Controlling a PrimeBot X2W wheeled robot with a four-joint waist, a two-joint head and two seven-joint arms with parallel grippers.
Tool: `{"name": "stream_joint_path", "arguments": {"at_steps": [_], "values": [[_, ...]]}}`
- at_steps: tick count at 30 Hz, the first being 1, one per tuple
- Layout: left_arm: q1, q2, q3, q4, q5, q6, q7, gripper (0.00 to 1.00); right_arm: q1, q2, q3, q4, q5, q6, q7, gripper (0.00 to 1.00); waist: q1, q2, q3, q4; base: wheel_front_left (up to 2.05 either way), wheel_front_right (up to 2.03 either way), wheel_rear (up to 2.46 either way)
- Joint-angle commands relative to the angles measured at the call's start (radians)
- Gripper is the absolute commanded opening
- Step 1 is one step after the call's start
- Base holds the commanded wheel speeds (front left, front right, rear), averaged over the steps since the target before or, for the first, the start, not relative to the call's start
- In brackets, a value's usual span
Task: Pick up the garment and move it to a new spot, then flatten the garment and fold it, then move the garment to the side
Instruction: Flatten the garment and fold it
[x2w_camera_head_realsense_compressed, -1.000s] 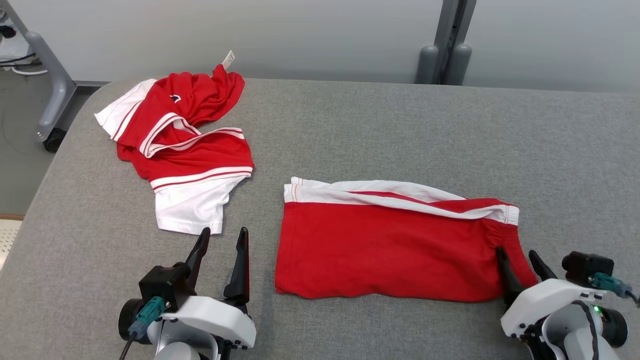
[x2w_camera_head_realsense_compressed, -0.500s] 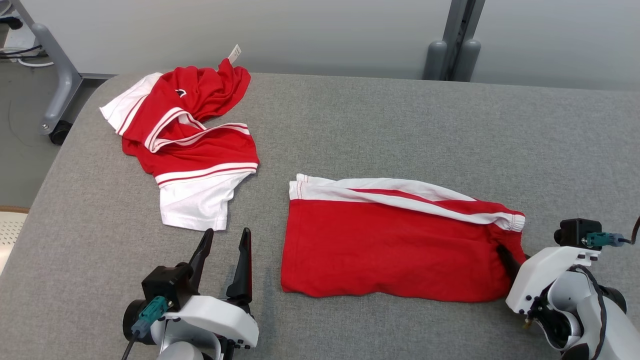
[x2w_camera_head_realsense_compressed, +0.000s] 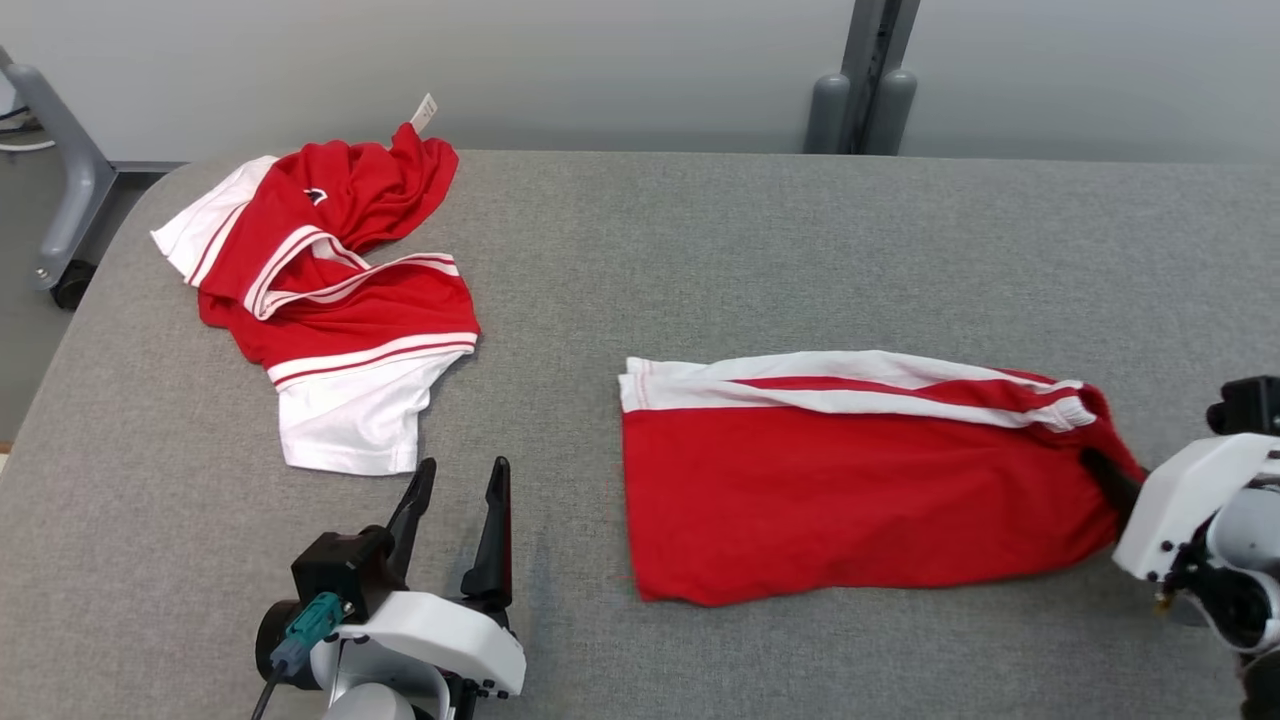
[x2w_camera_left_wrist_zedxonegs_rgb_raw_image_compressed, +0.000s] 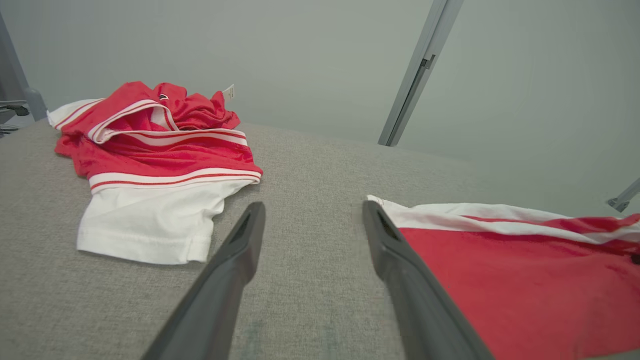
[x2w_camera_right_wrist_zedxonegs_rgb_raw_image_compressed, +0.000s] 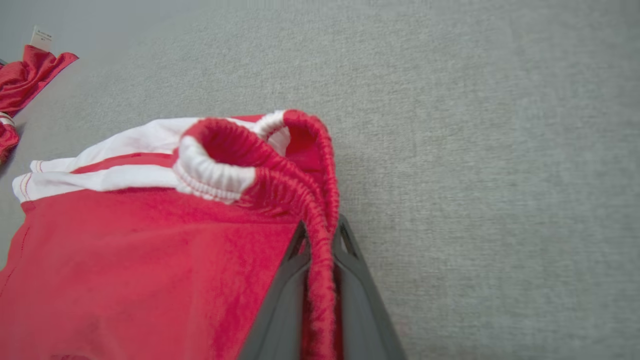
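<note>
The red shorts (x2w_camera_head_realsense_compressed: 850, 500) lie flat on the grey table (x2w_camera_head_realsense_compressed: 720, 250), to the right of the crumpled red-and-white shirt (x2w_camera_head_realsense_compressed: 320, 290) and apart from it. The R gripper (x2w_camera_right_wrist_zedxonegs_rgb_raw_image_compressed: 320, 227) is at the shorts' end farthest from the shirt. The head view shows just a dark finger poking into the cloth, maybe gripping. The R wrist view is clearer: both fingers pinch the stretchy waistband (x2w_camera_right_wrist_zedxonegs_rgb_raw_image_compressed: 225, 175). The L gripper (x2w_camera_head_realsense_compressed: 463, 468) sits just this side of the shirt, fingers wide apart, holding nothing. L wrist view shows bare table between them.
</note>
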Motion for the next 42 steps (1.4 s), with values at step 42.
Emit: {"name": "stream_joint_path", "arguments": {"at_steps": [42], "values": [[-0.030,-0.025,-0.043,0.046,-0.004,-0.042,0.008,1.00,0.073,0.191,0.018,-0.391,0.136,0.000,0.265,0.00,0.0000,0.0000,-0.030,0.013,0.00,0.00,0.00]]}}
